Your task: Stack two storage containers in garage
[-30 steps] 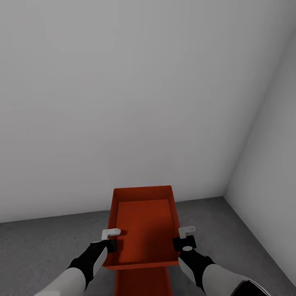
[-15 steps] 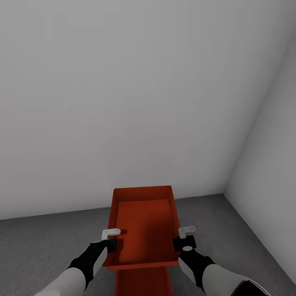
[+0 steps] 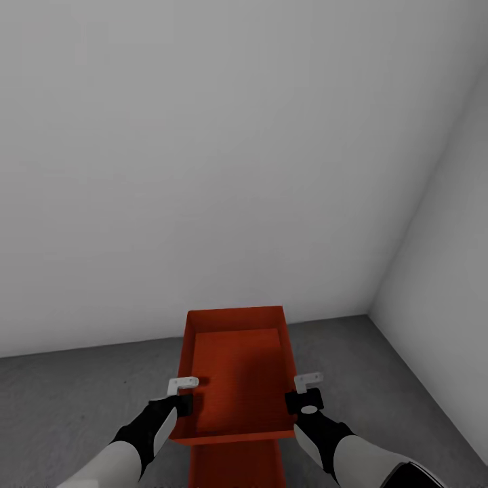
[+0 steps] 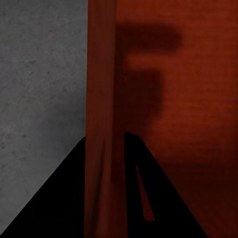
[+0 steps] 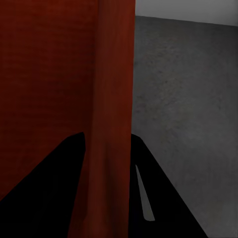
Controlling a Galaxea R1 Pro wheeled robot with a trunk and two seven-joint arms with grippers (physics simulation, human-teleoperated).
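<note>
The upper storage container, its side walls pinched by the left gripper and right gripper, hangs over the lower storage container on the garage floor, unreleased.

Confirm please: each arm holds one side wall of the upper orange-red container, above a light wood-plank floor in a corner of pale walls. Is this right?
Not quite. The floor is dark grey mottled concrete, not wood planks; the head view shows it. The rest holds: the left gripper and right gripper each hold a side wall of the upper container, near pale walls.

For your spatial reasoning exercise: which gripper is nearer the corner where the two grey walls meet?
Right. The right gripper clamps the container's wall on the corner's side; the left gripper clamps the opposite wall, farther away.
</note>
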